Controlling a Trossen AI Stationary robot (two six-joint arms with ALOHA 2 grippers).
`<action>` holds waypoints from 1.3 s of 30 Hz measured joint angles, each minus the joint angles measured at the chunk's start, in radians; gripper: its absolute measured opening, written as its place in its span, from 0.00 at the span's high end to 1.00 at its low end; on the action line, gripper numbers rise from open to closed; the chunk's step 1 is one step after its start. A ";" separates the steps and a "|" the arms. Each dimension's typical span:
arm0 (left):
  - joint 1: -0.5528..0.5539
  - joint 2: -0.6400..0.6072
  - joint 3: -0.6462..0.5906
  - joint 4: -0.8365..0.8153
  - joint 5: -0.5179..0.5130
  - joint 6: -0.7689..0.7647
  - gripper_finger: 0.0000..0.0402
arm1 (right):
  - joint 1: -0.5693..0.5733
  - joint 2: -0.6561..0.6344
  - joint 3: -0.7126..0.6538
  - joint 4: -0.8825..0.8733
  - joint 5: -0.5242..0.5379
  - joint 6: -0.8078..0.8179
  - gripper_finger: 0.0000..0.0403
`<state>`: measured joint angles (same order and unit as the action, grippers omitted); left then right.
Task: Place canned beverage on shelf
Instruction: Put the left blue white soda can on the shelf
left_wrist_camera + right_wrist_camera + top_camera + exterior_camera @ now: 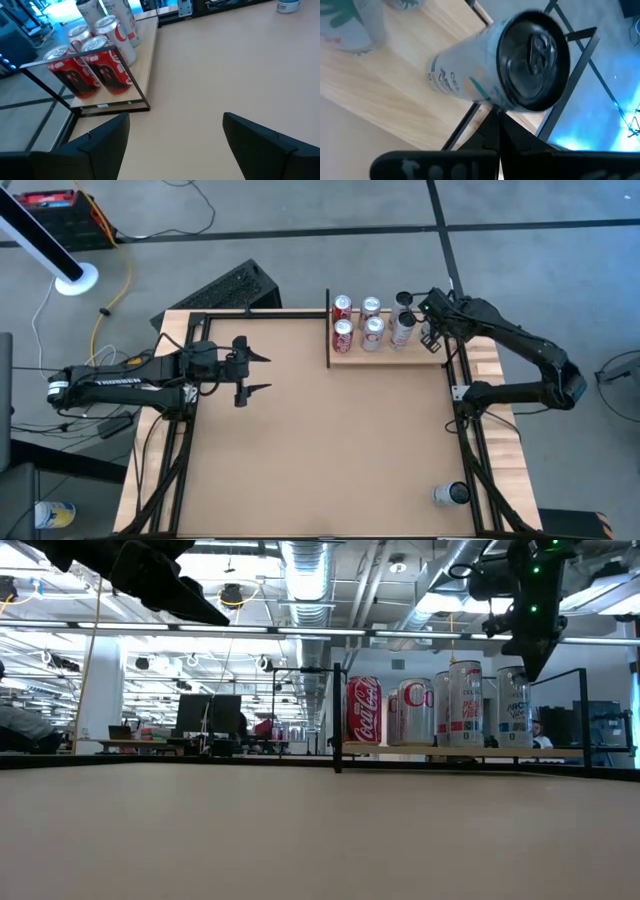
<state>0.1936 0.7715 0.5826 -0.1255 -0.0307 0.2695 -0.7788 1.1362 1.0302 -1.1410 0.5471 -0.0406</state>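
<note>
The shelf [385, 356] is a pale wood plank with a black upright bar [328, 330] at its left end, at the table's far side. Several cans stand on it: two red [343, 335], two silver [373, 332] and two tall white ones [402, 328]. Another white can [520, 65] with a dark top stands upright at the shelf's right end and also shows in the low view [513, 708]. My right gripper [496, 117] is shut just above and beside this can. My left gripper [255, 373] hangs open and empty over the table's left half. My right gripper's shut fingertips [495, 114] point down next to the rim of the white can's dark top [517, 106]. I cannot tell whether they touch it. The can stands upright with its base on the shelf.
One more can [450, 494] stands on the table near its front right corner. Black frame rails [462, 395] run along the table's left and right sides. Bare tabletop [330, 450] lies between the arms.
</note>
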 joint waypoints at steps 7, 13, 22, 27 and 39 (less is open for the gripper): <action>0.000 0.000 0.013 -0.022 0.000 0.018 0.24 | -0.001 0.079 0.000 0.040 0.014 -0.009 0.96; 0.000 0.000 0.013 -0.028 -0.001 0.018 0.24 | -0.001 0.162 0.000 0.064 0.117 -0.010 0.96; 0.000 0.000 0.013 -0.036 -0.009 0.026 0.24 | -0.004 0.172 0.000 0.127 0.134 -0.018 0.96; 0.000 0.000 0.013 -0.040 -0.010 0.025 0.24 | -0.016 0.163 0.000 0.139 0.188 -0.021 0.96; 0.000 0.000 0.013 -0.067 -0.010 -0.002 0.24 | -0.016 0.163 0.000 0.190 0.162 -0.046 0.95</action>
<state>0.1934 0.7715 0.5957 -0.1922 -0.0410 0.2672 -0.7948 1.2995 1.0302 -0.9515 0.7094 -0.0865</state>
